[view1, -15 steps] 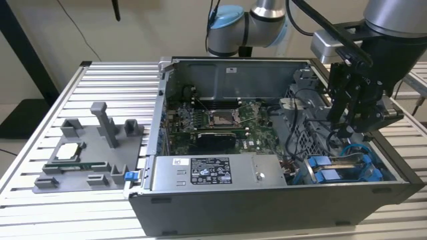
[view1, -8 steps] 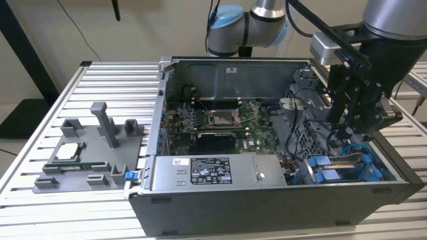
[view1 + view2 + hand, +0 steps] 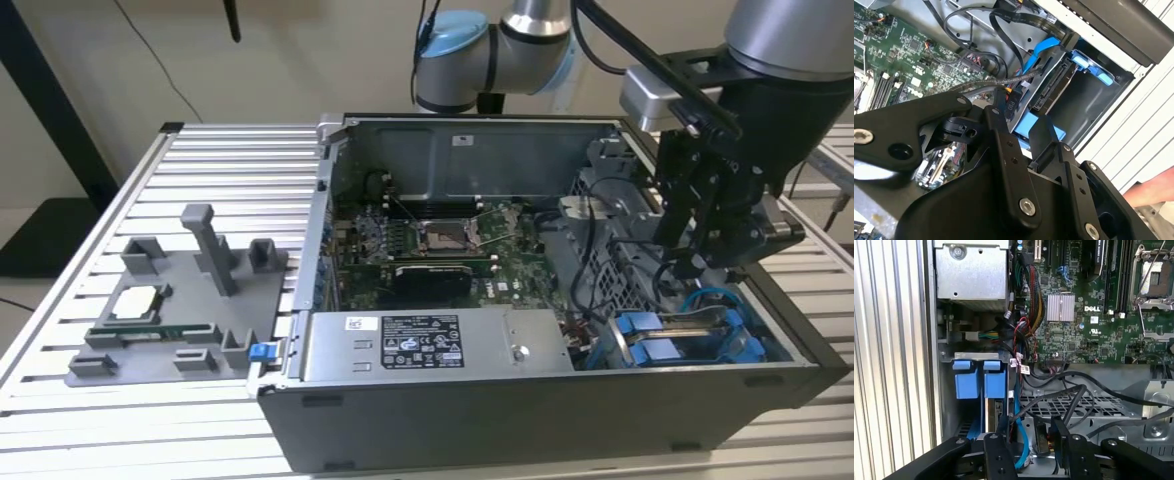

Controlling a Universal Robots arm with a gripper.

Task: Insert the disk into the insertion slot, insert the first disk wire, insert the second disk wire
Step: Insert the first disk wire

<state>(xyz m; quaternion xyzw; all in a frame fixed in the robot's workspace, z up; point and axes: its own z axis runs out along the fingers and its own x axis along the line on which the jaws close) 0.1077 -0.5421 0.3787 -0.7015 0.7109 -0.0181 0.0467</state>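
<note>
Gripper (image 3: pixel 1019 120): black fingers (image 3: pixel 1001 145) apart above the drive corner of the computer case (image 3: pixel 534 420); a black wire plug (image 3: pixel 1010 106) lies against one finger, with a gap to the other.
Fixture (image 3: pixel 174 300): grey, on the worktop (image 3: pixel 80 420) at the exterior view's left, beside the case.
Power-supply box (image 3: pixel 420 345): silver, labelled, along the case's near wall.
Motherboard (image 3: pixel 427 240): green, mid-case.
Disk (image 3: pixel 1054 90): seated in the insertion slot (image 3: pixel 641 326) at the exterior view's right, below the gripper.
Blue cable (image 3: pixel 1041 50): runs towards the disk's connector edge.
</note>
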